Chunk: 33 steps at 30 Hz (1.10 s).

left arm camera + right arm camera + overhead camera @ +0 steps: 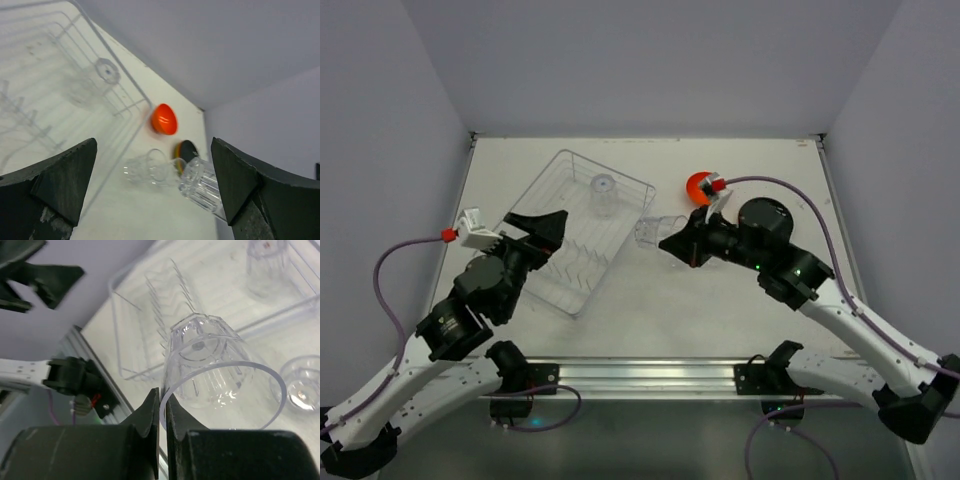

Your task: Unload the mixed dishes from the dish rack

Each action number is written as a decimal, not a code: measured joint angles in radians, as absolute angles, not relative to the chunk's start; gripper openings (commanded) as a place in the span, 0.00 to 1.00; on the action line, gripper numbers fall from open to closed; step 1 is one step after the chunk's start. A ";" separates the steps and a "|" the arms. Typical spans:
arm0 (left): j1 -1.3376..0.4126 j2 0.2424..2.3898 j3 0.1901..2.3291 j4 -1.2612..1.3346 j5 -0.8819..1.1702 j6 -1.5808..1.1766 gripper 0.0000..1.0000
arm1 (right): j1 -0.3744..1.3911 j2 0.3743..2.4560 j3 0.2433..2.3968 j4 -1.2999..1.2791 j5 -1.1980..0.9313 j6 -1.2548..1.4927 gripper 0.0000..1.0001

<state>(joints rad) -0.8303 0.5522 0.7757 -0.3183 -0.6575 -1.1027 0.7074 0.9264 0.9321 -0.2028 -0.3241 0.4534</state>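
The silvery wire dish rack (552, 262) lies left of centre and also shows in the left wrist view (65, 35) and the right wrist view (131, 325). One clear glass (603, 190) stands upside down inside it (102, 75) (265, 260). My right gripper (672, 241) (163, 399) is shut on the rim of a clear glass (215, 375) (202, 186), held tilted above the table just right of the rack. Another clear glass (149, 167) (302, 385) rests on the table below it. My left gripper (546, 228) (154, 145) is open and empty over the rack's near part.
A glossy orange-red bowl (699, 185) (164, 119) sits on the table right of the rack. A stack of small plates, black on top (186, 150), lies beside it, hidden by my right arm from above. The metal rail (640, 375) runs along the near edge.
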 measured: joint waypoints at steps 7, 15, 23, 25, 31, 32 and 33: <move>-0.828 0.704 0.951 -0.691 -0.822 -0.870 1.00 | 0.946 1.264 1.191 -0.700 0.040 0.411 0.00; -0.828 0.800 0.968 -0.878 -0.861 -0.786 1.00 | 0.986 1.596 1.213 -0.879 0.112 0.399 0.00; -0.828 0.764 0.956 -0.879 -0.862 -0.747 1.00 | 0.986 1.664 1.240 -0.877 0.113 0.387 0.35; -0.828 0.772 0.950 -0.878 -0.860 -0.739 1.00 | 0.986 1.666 1.242 -0.871 0.111 0.384 0.44; -0.818 0.850 0.950 -0.867 -0.859 -0.736 1.00 | 0.986 1.583 1.247 -0.883 0.115 0.373 0.78; -0.807 0.875 0.951 -0.854 -0.849 -0.727 1.00 | 0.986 1.546 1.252 -0.892 0.118 0.366 0.82; -0.786 0.898 0.952 -0.831 -0.830 -0.711 1.00 | 0.986 1.501 1.260 -0.900 0.123 0.361 0.99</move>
<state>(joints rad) -0.7864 0.8982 0.9524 -0.8314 -0.8295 -0.7113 0.9859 1.5009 1.2602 -0.9001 0.1226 0.3611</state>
